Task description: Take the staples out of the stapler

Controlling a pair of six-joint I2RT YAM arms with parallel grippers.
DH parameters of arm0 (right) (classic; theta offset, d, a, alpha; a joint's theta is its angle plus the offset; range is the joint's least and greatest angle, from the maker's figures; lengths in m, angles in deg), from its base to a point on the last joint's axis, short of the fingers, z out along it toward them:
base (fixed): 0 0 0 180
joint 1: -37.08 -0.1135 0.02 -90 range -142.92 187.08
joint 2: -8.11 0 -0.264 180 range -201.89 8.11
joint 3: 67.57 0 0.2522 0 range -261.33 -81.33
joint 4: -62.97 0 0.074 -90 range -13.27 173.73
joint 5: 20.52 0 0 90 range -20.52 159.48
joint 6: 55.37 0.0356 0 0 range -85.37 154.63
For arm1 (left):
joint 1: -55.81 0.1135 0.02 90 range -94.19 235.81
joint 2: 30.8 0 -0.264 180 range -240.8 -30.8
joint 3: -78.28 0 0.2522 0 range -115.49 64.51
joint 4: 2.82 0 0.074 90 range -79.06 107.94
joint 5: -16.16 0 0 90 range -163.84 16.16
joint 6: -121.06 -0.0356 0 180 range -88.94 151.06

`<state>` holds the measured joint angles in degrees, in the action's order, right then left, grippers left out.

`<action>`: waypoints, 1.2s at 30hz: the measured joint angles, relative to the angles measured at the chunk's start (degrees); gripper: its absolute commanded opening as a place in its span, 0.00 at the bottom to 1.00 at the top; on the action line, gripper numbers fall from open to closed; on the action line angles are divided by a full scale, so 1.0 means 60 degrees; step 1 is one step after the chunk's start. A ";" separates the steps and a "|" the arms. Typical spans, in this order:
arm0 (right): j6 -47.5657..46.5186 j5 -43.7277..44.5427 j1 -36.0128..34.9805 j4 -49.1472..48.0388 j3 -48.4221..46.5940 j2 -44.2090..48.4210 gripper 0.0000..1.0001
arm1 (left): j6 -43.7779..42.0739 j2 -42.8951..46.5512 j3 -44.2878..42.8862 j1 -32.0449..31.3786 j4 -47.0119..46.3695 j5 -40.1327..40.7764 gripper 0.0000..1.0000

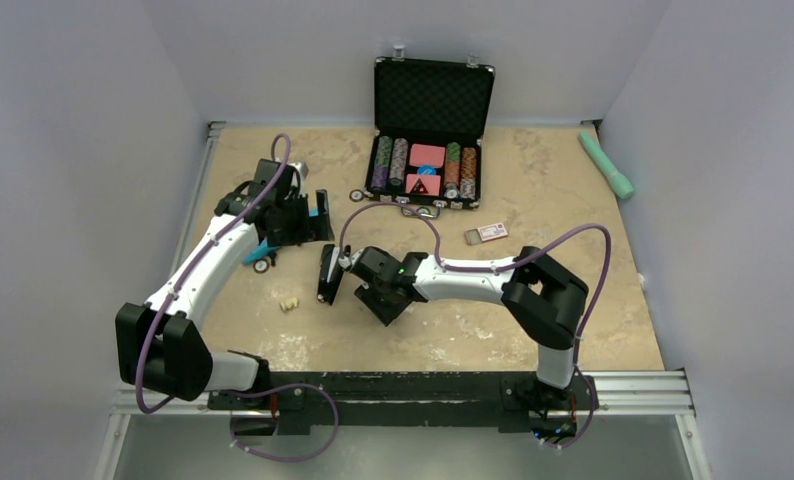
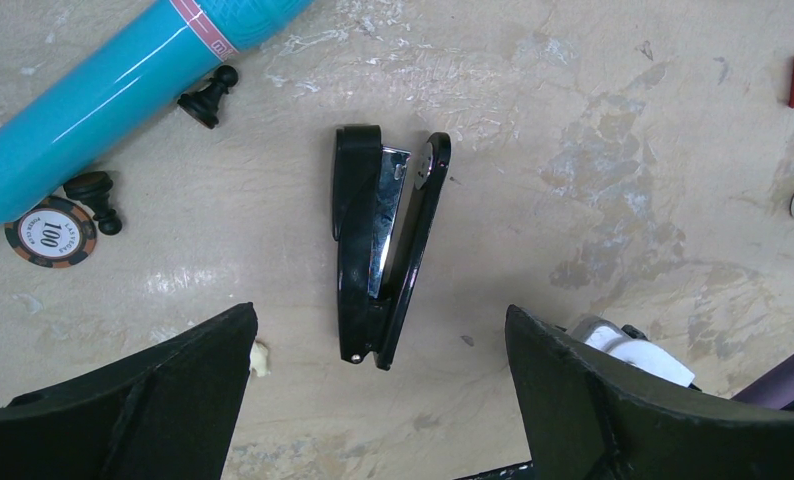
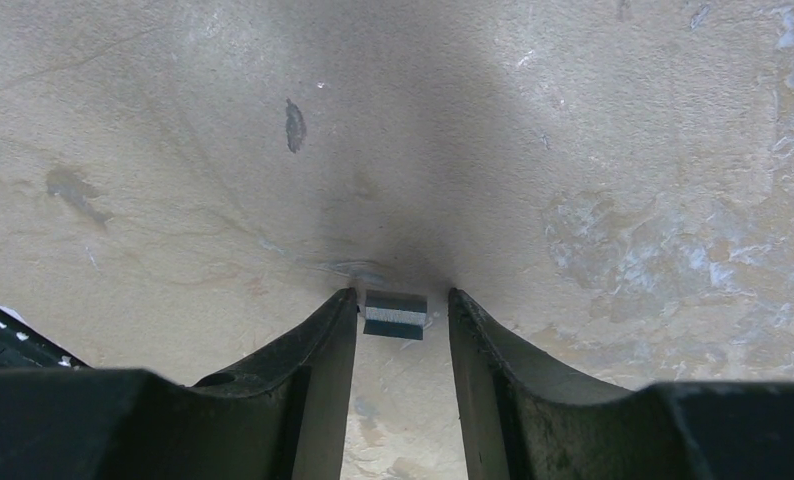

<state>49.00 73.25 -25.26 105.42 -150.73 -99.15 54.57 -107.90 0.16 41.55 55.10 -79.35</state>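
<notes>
**Top view.** Note stapler (image 1: 328, 275) on the bench (image 1: 553, 190), mid-field, black, just left of the right pincer (image 1: 383, 305). Find left pincer (image 1: 311, 222) beyond the stapler, apart from it. Cannot pick out the staples from up here: too small. Log also a chip case (image 1: 433, 150) at the far edge and a cream lump (image 1: 289, 303) near the stapler; not to be taken for the staples.

**Left wrist.** See the stapler lying on its side, swung open, bright metal channel exposed. Cannot tell whether anything remains inside. Read left pincer as spread wide, holding nothing, with the stapler on the bench well below its fingers, untouched. Note teal tube (image 2: 93, 90), two black pawns (image 2: 208, 95) and a chip marked 100 (image 2: 51, 232) off to one side.

**Right wrist.** Find the staples (image 3: 394, 314), a short grey strip, apparently down on bare bench, between the fingertips of the right pincer. Read that pincer as narrow but not clamped: strip close against one finger, a sliver of gap at the other.

**Risks.**
- Expect an off-centre squeeze to shove the strip sideways or tip it.
- Expect too hard a pinch to break it into pieces.
- Watch for tips scraping the bench.
- Watch for so thin a piece slipping free on the lift.
</notes>
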 measured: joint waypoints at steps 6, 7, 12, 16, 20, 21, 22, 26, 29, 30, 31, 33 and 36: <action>0.0069 -0.0004 0.0000 0.0033 0.0000 0.0000 0.40 | 0.0004 0.0000 0.0000 0.0000 -0.0004 -0.0011 0.96; 0.0095 0.0000 0.0000 0.0036 0.0000 0.0000 0.40 | 0.0004 0.0000 0.0000 0.0000 -0.0004 -0.0015 0.96; 0.0178 -0.0007 0.0000 0.0044 0.0000 0.0004 0.38 | 0.0011 0.0000 0.0000 0.0000 -0.0007 -0.0040 0.96; 0.0211 -0.0025 0.0000 0.0040 0.0000 0.0004 0.34 | 0.0015 -0.0004 0.0033 0.0000 -0.0040 -0.0044 0.96; 0.0240 -0.0044 0.0000 0.0044 0.0000 0.0000 0.31 | 0.0015 -0.0004 0.0055 0.0000 -0.0058 -0.0040 0.96; 0.0240 -0.0044 0.0000 0.0044 0.0000 0.0004 0.30 | 0.0015 -0.0004 0.0055 -0.0004 -0.0062 -0.0040 0.96; 0.0240 -0.0044 0.0000 0.0047 0.0000 0.0000 0.28 | 0.0015 -0.0004 0.0058 -0.0004 -0.0066 -0.0040 0.96; 0.0244 -0.0044 0.0000 0.0047 0.0000 0.0000 0.22 | 0.0015 -0.0004 0.0076 -0.0004 -0.0066 -0.0040 0.96; 0.0251 -0.0047 0.0000 0.0044 0.0000 0.0000 0.17 | 0.0015 -0.0004 0.0084 -0.0004 -0.0066 -0.0040 0.96; 0.0251 -0.0047 0.0000 0.0044 0.0000 0.0000 0.15 | 0.0015 -0.0004 0.0084 -0.0004 -0.0066 -0.0040 0.96; 0.0251 -0.0047 0.0000 0.0044 0.0000 0.0000 0.14 | 0.0015 -0.0004 0.0084 -0.0004 -0.0066 -0.0040 0.96; 0.0273 -0.0047 0.0000 0.0047 0.0000 0.0000 0.09 | 0.0015 -0.0004 0.0084 -0.0004 -0.0069 -0.0040 0.96; 0.0284 -0.0047 0.0000 0.0047 0.0000 0.0000 0.01 | 0.0015 -0.0004 0.0084 -0.0004 -0.0069 -0.0040 0.96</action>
<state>50.70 72.97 -25.26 105.70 -150.73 -99.15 54.66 -107.92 0.66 41.53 54.69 -79.60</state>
